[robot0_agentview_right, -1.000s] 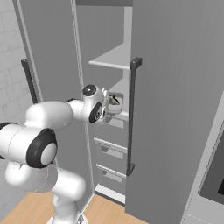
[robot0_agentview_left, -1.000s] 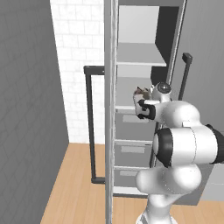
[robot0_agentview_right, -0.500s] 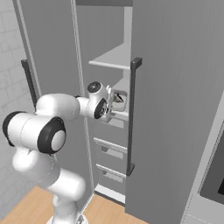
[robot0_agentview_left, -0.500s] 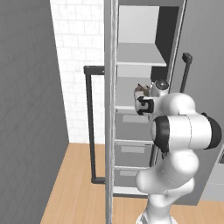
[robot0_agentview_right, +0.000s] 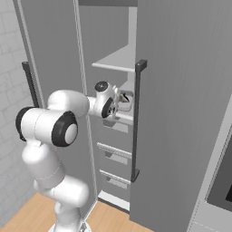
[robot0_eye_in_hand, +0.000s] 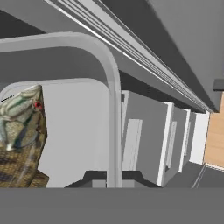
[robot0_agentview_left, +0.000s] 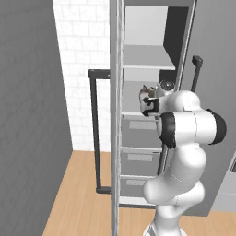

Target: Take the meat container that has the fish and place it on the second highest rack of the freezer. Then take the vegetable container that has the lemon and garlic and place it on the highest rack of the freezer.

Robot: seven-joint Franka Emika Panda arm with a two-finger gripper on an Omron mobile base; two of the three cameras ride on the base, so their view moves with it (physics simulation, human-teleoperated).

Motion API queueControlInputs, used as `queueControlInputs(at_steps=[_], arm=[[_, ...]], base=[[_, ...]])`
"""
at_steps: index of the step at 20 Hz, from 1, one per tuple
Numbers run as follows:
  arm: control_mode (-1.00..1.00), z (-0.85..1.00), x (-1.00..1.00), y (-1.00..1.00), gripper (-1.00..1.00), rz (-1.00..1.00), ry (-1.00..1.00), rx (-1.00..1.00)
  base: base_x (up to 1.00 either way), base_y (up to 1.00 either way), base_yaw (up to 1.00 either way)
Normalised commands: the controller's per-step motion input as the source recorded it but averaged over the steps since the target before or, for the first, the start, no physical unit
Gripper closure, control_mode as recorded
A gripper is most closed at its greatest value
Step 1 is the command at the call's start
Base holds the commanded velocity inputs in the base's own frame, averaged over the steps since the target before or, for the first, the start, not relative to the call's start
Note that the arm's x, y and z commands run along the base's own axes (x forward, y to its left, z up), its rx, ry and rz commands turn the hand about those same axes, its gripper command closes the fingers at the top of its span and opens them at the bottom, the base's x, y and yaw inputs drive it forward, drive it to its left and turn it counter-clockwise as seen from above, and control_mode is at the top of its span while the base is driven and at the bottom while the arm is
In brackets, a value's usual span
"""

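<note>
the claw (robot0_agentview_right: 121, 104) is clamped tight on the rim of the fish (robot0_eye_in_hand: 19, 140) container (robot0_eye_in_hand: 114, 131) inside the freezer (robot0_agentview_right: 122, 59).

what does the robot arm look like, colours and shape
The arm is glossy white, built of fat rounded segments with dark grey to black bands and round caps at the joints. A small silvery disc sits on the wrist. The tool at its end is dark and blocky. No cables or markings are visible.
</note>
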Motion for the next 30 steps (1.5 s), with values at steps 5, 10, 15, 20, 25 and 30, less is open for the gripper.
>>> queueControlInputs(at_steps=[5,10,15,20,25,30], arm=[[-1.0,-0.08,0.32,-0.09,1.0,0.0,0.0,0.0],[-1.0,-0.21,0.29,-0.13,1.0,-0.01,0.01,0.0],[-1.0,-0.18,0.35,-0.04,1.0,0.0,0.01,0.0],[-1.0,-0.17,0.36,-0.03,1.0,0.0,0.02,0.0],[-1.0,-0.16,0.38,-0.02,1.0,0.0,0.03,0.0],[-1.0,-0.17,0.4,-0.03,1.0,0.0,0.01,0.0]], base=[[0.0,0.0,0.0],[0.0,0.0,0.0],[0.0,0.0,0.0],[0.0,0.0,0.0],[0.0,0.0,0.0],[0.0,0.0,0.0]])
